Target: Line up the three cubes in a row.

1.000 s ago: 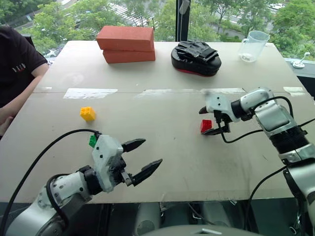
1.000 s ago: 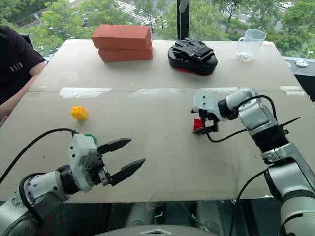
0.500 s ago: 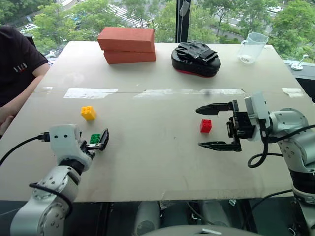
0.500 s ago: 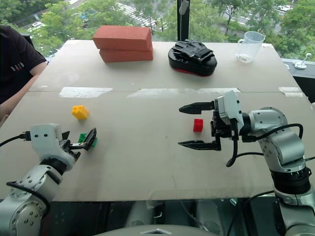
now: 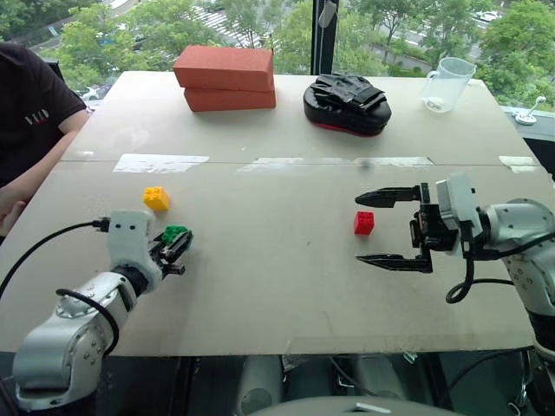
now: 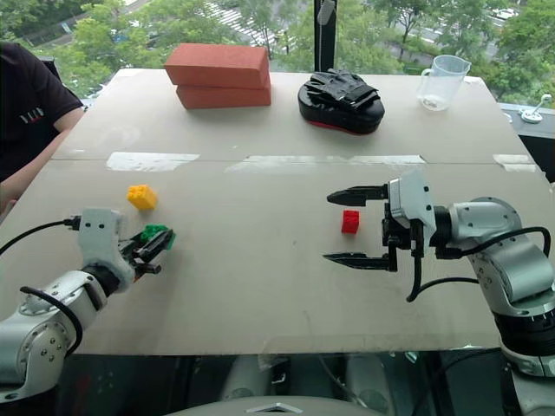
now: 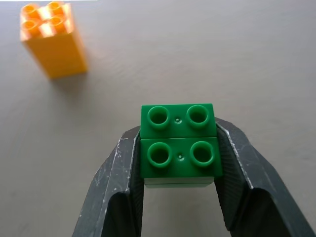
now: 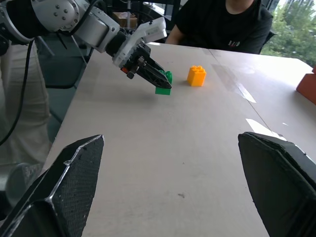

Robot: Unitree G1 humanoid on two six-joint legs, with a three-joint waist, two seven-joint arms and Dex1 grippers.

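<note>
Green cube (image 7: 178,146) pinched in left gripper (image 5: 176,245) jaws; right gripper (image 5: 392,228) jaws spread wide.

Left end effector (image 7: 178,163) clamping green cube (image 7: 178,142), yellow cube (image 7: 52,39) beyond

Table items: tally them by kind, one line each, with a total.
Small studded cubes: 3, the yellow cube, green cube and red cube
Large orange-red bricks: 2, stacked
Black padded mitt: 1
Clear measuring cup: 1
Total: 7
</note>
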